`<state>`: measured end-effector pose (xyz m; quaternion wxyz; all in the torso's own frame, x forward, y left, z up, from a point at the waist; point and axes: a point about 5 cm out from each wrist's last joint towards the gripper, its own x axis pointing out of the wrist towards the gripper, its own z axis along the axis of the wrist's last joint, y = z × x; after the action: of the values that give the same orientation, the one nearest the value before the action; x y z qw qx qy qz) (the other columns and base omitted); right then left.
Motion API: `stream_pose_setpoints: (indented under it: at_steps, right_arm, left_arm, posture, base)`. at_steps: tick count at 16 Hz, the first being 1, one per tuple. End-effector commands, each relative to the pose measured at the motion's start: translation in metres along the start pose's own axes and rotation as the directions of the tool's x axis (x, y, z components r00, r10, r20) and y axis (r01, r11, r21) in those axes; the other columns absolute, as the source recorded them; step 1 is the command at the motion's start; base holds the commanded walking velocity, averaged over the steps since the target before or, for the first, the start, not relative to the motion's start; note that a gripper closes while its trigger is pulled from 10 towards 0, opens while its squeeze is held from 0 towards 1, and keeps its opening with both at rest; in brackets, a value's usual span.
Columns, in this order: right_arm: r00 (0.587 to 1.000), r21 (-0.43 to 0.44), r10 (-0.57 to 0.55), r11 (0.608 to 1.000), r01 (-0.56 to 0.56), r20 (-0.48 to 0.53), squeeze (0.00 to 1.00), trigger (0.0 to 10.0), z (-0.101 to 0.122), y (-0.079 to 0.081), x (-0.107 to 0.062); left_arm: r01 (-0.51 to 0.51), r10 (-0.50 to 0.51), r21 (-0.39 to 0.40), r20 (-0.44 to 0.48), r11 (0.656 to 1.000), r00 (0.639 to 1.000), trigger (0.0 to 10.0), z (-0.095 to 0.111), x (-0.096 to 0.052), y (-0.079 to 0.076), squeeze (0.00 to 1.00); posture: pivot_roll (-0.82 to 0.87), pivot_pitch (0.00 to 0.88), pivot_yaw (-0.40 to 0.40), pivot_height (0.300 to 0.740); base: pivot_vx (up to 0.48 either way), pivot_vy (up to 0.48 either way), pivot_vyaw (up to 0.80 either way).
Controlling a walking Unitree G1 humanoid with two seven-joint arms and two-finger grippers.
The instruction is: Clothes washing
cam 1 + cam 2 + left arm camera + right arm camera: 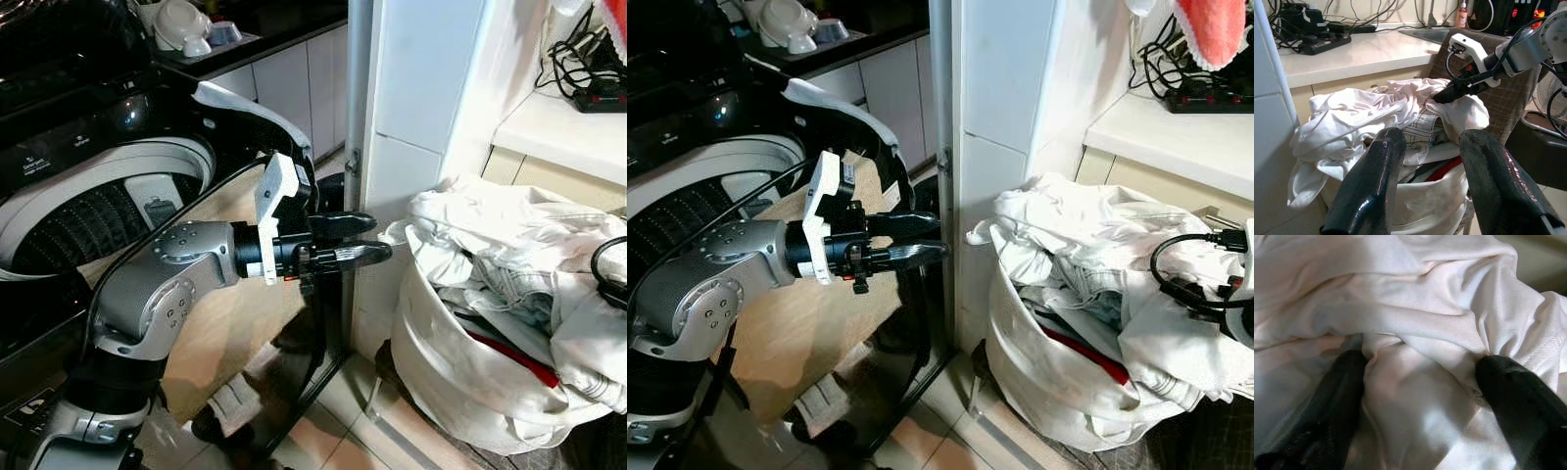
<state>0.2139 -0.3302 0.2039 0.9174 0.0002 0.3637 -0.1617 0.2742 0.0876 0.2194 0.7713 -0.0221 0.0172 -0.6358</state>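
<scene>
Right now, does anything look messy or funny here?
Yes. The laundry basket is stuffed too full: white clothes heap above its rim and one piece droops over the side. The right claw is pressed into the pile, open around a fold, while the left claw waits open beside the washing machine.

left hand open, right hand seemingly spread

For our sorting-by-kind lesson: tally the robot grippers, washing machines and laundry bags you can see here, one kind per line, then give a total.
Grippers: 2, the left gripper and the right gripper
Washing machines: 1, the washing machine
Laundry bags: 1, the white laundry bag
Total: 4
</scene>
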Motion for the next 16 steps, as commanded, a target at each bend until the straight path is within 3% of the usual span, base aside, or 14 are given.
stream_pose_setpoints:
  at_steps: [1, 16]
  right_arm:
    - [1.000, 0.025, -0.001, 1.000, 0.002, -0.023, 0.00, 0.0, -0.003, -0.001, 0.004]
    - [0.997, 0.024, 0.072, 0.997, -0.072, 0.019, 0.00, 0.0, 0.007, 0.011, 0.001]
  left_arm:
    - [0.005, -0.005, -0.004, -0.007, 1.000, 1.000, 10.0, 0.001, -0.001, -0.002, 0.00]
    - [0.004, -0.004, -0.014, -0.016, 1.000, 1.000, 10.0, 0.003, -0.001, -0.003, 0.00]
  posture:
    - [-0.11, 0.000, 0.085, 0.740]
    - [-0.10, 0.000, 0.080, 0.740]
  base:
    - [0.000, 0.000, 0.00]
    - [0.000, 0.000, 0.00]
